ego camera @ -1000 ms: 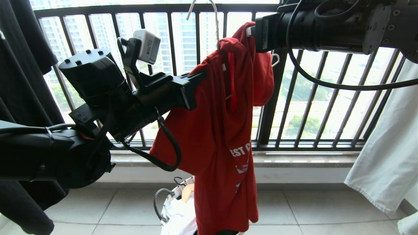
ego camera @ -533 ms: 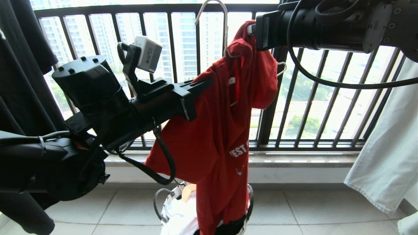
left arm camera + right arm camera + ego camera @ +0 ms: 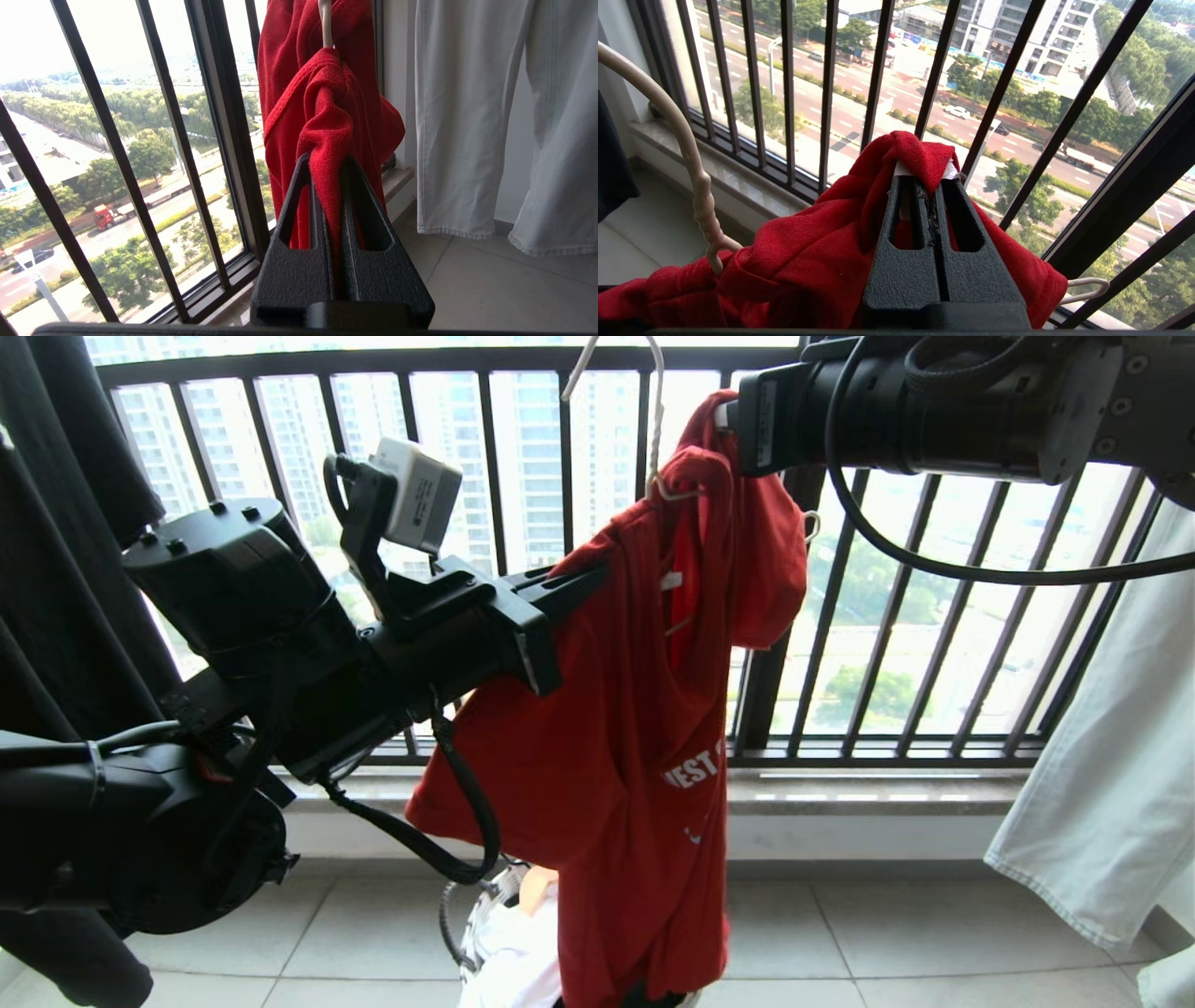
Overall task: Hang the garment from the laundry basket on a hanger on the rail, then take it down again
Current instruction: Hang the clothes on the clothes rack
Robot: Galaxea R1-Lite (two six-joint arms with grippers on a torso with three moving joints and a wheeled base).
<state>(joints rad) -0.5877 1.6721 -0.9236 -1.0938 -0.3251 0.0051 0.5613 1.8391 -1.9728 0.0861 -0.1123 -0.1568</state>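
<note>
The red garment [image 3: 616,737] hangs bunched on the off-white hanger [image 3: 653,420] in front of the railing; the hanger's hook points up with nothing around it. My left gripper [image 3: 583,583] is shut on a fold of the garment's shoulder [image 3: 322,107], with cloth pinched between its fingers [image 3: 327,161]. Up at the top, my right gripper [image 3: 724,415] is shut on the garment's other shoulder [image 3: 808,261], its white tips [image 3: 927,179] at the cloth. The hanger's wire [image 3: 691,154] curves beside it. Below the hem sits the laundry basket [image 3: 467,933], mostly hidden. The rail is out of view.
A black railing of vertical bars [image 3: 523,457] stands close behind the garment above a stone sill [image 3: 887,793]. Black clothing [image 3: 56,569] hangs at the left and a pale garment [image 3: 1102,756] at the right. White cloth [image 3: 513,952] lies in the basket on the tiled floor.
The garment and hanger have shifted a little to the right. My left gripper moved a little too. The right gripper barely moved.
</note>
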